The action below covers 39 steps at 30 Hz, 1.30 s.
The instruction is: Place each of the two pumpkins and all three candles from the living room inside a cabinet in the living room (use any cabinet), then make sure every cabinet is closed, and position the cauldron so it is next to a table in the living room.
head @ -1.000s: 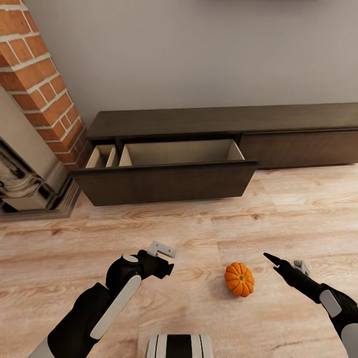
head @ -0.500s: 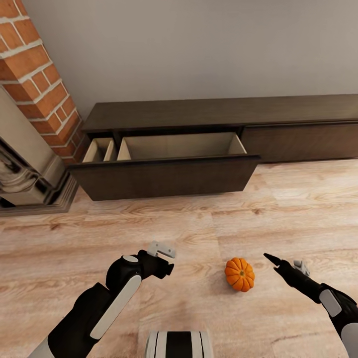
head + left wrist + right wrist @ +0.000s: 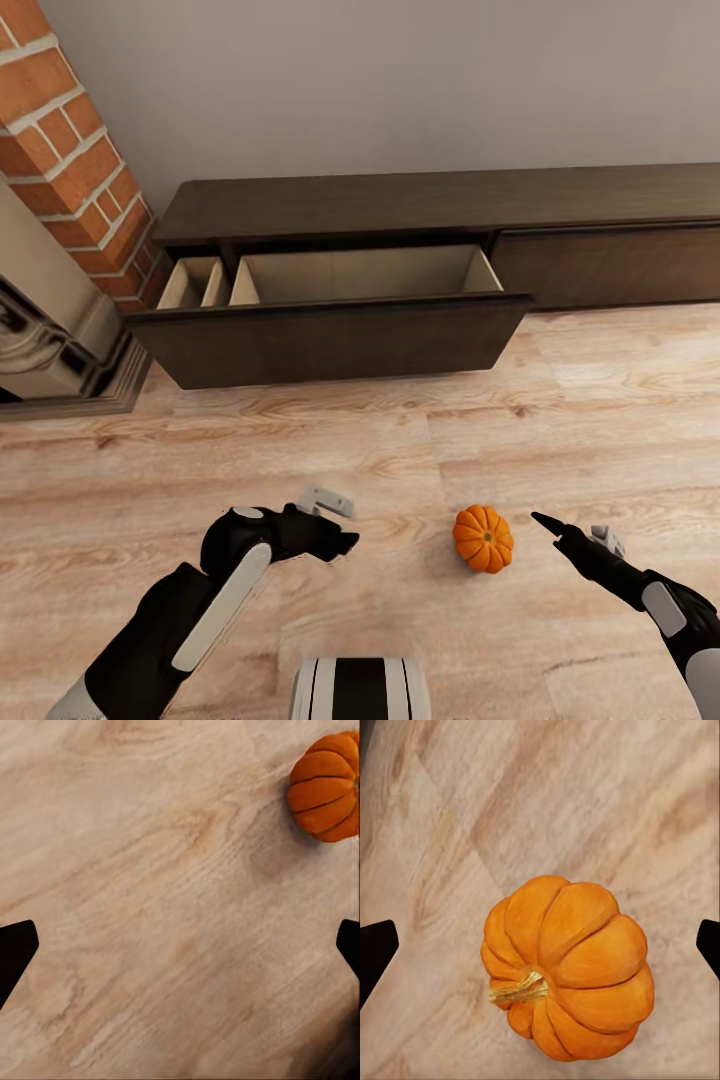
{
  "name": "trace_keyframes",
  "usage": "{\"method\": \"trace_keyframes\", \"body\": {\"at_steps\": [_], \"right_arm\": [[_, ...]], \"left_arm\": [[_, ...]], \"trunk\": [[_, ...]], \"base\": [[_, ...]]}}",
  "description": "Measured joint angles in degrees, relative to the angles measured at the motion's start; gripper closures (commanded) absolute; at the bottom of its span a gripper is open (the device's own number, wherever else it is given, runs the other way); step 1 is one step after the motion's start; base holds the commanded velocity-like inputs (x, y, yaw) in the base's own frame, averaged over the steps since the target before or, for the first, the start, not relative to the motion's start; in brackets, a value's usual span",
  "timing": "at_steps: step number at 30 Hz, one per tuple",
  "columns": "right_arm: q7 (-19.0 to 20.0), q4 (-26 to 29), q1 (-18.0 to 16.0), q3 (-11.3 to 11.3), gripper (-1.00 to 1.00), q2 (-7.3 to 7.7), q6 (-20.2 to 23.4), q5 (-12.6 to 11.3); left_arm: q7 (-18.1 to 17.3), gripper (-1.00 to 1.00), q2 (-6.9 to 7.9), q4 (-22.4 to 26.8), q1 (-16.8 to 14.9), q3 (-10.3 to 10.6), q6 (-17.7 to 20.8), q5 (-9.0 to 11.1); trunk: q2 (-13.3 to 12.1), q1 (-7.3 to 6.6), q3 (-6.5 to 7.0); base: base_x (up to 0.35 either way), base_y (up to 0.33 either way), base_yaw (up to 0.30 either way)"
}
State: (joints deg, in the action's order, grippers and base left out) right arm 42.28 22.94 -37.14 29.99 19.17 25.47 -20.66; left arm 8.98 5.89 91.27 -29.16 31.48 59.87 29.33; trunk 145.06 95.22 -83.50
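One small orange ribbed pumpkin (image 3: pixel 483 538) lies on the wood floor between my two arms. My right gripper (image 3: pixel 570 531) hovers open just to its right, not touching it. In the right wrist view the pumpkin (image 3: pixel 566 967) sits centred between the wide-apart fingertips (image 3: pixel 376 945). My left gripper (image 3: pixel 338 522) is open over bare floor to the pumpkin's left, and the left wrist view catches the pumpkin (image 3: pixel 326 787) off to one side. The long dark-brown cabinet (image 3: pixel 440 200) stands against the wall with one wide drawer (image 3: pixel 330 345) pulled out, its beige inside bare.
A brick column (image 3: pixel 70 170) and a stone fireplace (image 3: pixel 50 330) stand at the left beside the cabinet. The closed drawer front (image 3: pixel 610 265) runs on to the right. Wood floor (image 3: pixel 300 440) stretches between me and the open drawer.
The whole view has shifted, so the cabinet and pumpkin sit higher in the picture. My left arm has swung slightly to the left. The right gripper holds its pose beside the pumpkin.
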Motion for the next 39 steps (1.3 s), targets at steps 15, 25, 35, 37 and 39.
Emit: {"method": "trace_keyframes", "body": {"at_steps": [15,25,35,37,39], "right_arm": [[0.0,0.1,-0.3,-2.4,-1.0,0.03,0.0,1.0],[0.0,0.1,-2.5,-8.5,-1.0,0.32,0.1,1.6],[0.5,0.1,-2.9,-9.3,-1.0,0.62,0.1,1.6],[0.7,0.1,-2.9,-9.4,-1.0,0.72,0.2,1.6],[0.8,0.1,-2.9,-9.4,-1.0,0.76,0.2,1.6]], "left_arm": [[-21.7,-1.0,1.83,0.1,0.1,-14.8,0.0,1.1],[-24.7,-1.0,2.12,0.1,0.2,-22.1,0.0,1.1],[-24.7,-1.0,2.17,0.1,0.2,-23.7,0.0,1.2],[-24.7,-1.0,2.17,0.1,0.2,-23.7,0.0,1.1],[-24.7,-1.0,2.17,0.1,0.2,-23.7,0.0,1.1]], "trunk": [[0.1,0.26,-2.21],[0.3,0.52,-4.43],[0.3,0.65,-5.54],[0.4,0.7,-5.98],[0.4,0.75,-6.42]], "base": [[0.0,0.0,0.0],[0.0,0.0,0.0],[0.0,0.0,0.0],[0.0,0.0,0.0],[0.0,0.0,0.0]]}}
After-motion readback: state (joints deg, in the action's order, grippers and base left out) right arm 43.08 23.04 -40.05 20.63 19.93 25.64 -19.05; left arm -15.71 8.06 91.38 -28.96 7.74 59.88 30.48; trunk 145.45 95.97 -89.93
